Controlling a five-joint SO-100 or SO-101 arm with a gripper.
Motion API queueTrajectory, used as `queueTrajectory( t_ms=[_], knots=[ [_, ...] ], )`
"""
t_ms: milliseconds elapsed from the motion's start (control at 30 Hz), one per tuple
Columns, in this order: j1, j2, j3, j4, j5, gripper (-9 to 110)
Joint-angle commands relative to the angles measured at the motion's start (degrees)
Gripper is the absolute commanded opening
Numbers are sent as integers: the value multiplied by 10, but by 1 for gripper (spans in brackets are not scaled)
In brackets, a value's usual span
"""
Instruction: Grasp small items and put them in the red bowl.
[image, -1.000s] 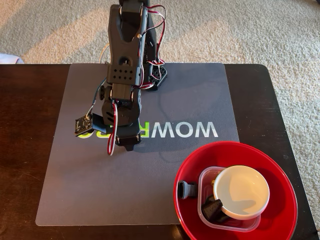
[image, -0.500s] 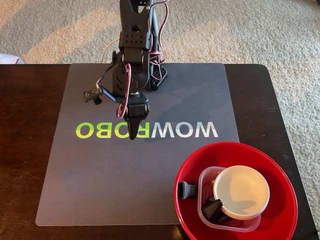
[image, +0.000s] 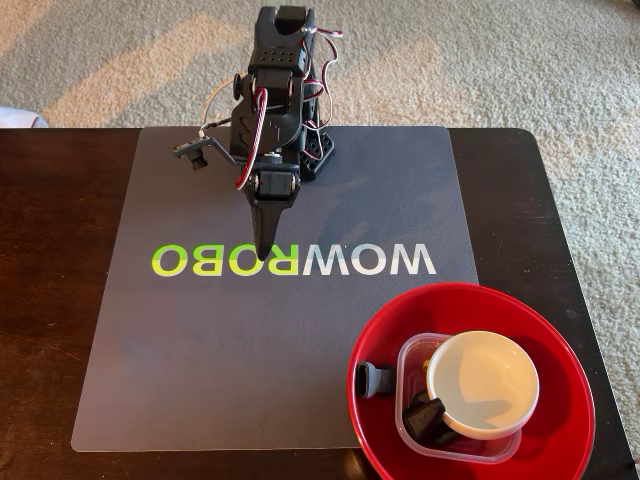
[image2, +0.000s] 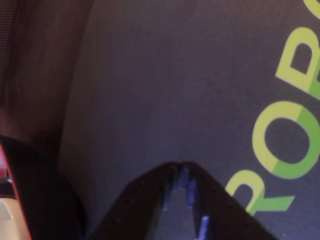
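The red bowl (image: 562, 345) sits at the lower right of the fixed view. Inside it lie the small items: a clear square tub (image: 413, 352), a small white bowl (image: 483, 385) resting in the tub, a black pointed part (image: 424, 415) and another black part (image: 372, 380). My gripper (image: 265, 252) hangs over the mat's lettering, well to the upper left of the bowl, shut with nothing in it. In the wrist view the gripper (image2: 180, 169) shows its jaws closed over bare mat, and a sliver of the red bowl (image2: 5, 172) shows at the lower left edge.
A grey mat (image: 300, 390) with WOWROBO lettering (image: 380, 260) covers the dark wooden table (image: 50, 300). The arm's base (image: 310, 150) stands at the mat's far edge. Carpet lies beyond the table.
The arm has folded back toward its base. The gripper swung from the left part of the lettering up and slightly right, staying shut and empty. The bowl's contents have not moved.
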Motion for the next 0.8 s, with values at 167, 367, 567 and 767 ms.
queueTrajectory(
  t_ms=[167,367,567,767],
  knots=[
    [17,23,2,20,18,0],
    [23,23,6,23,76,0],
    [23,23,25,41,261,0],
    [33,23,25,12,195,8]
  ],
)
